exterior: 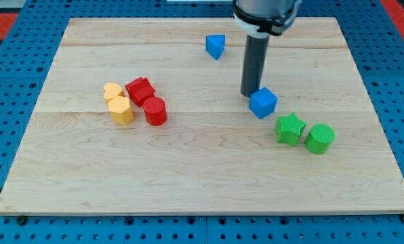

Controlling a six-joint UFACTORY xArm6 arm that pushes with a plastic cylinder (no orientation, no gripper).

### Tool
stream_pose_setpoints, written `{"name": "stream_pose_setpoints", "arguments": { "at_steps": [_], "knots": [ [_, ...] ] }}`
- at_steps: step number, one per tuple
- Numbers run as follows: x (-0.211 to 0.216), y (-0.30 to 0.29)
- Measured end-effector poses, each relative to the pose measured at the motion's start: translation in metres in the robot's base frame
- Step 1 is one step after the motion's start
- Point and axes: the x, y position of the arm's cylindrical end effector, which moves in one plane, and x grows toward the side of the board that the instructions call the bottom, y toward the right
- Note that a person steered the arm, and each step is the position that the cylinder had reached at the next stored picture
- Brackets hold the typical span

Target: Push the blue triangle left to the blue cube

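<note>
Blue triangle (215,46) is sitting near the top of the camera view, on the wooden bench (188,169), well apart from the blue cube (263,102) lying lower and to the view's right. I am seeing my tip (249,93) resting just at the cube's upper-left edge, seemingly touching it. My tool is a plain rod, so it is gripping nothing. A green star (290,128) and green cylinder (319,138) are sitting beside each other below-right of the cube. At the view's left, a yellow heart (112,91), yellow hexagon (121,110), red star (140,90) and red cylinder (155,111) are clustering together.
</note>
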Motion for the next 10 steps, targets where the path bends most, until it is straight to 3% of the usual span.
{"name": "stream_pose_setpoints", "arguments": {
  "at_steps": [1, 3, 6, 8, 9, 10],
  "knots": [
    [0.005, 0.000],
    [-0.042, -0.133],
    [-0.156, -0.160],
    [-0.155, -0.058],
    [-0.123, -0.026],
    [-0.098, -0.064]
  ]
}}
